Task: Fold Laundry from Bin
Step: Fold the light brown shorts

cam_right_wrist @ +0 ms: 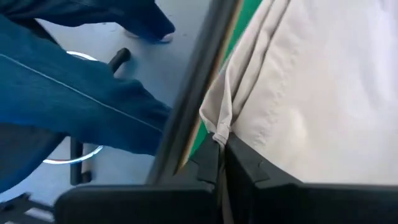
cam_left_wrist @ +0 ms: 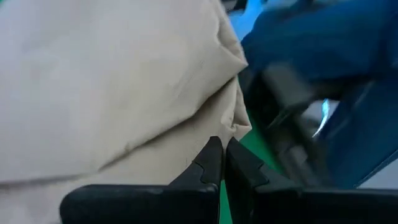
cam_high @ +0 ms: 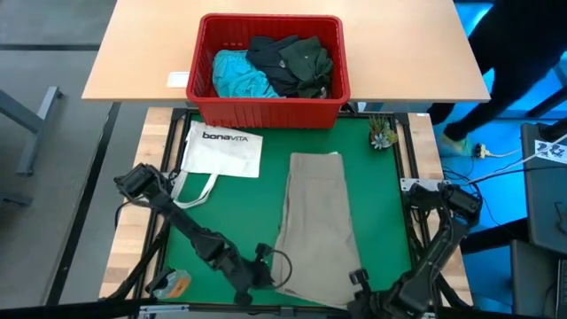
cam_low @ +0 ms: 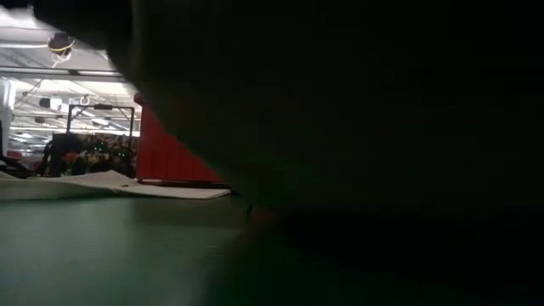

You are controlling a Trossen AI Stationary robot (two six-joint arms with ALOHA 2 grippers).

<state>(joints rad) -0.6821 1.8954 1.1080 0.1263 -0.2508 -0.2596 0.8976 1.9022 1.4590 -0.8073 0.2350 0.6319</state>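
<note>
1. Khaki-tan garment (cam_high: pixel 317 226): lies flat and lengthwise on the green mat (cam_high: pixel 390 204), centre to 6 o'clock of the table, its near hem at the front edge.
2. Left gripper (cam_high: pixel 259 282): at 7 o'clock, fingers pressed together on the garment's near left corner, as the left wrist view shows.
3. Right gripper (cam_high: pixel 361 285): at 5 o'clock, fingers pinched on the near right corner fold.
4. Handling note: judged step is a fold toward 12 o'clock; lift both corners evenly, keep the hem taut, lay it square on the far half.
5. Red bin (cam_high: pixel 266 111): at 12 o'clock, holding turquoise garment (cam_high: pixel 237 75), dark grey garment (cam_high: pixel 270 55) and dark green garment (cam_high: pixel 307 64); close behind the fold's landing area.
6. White bonaVITA tote bag (cam_high: pixel 223 151): at 10 o'clock, just beside the garment, apart from it.
7. Small plant (cam_high: pixel 383 135): at 2 o'clock, clear.
8. Low view: largely blocked by something dark.
</note>
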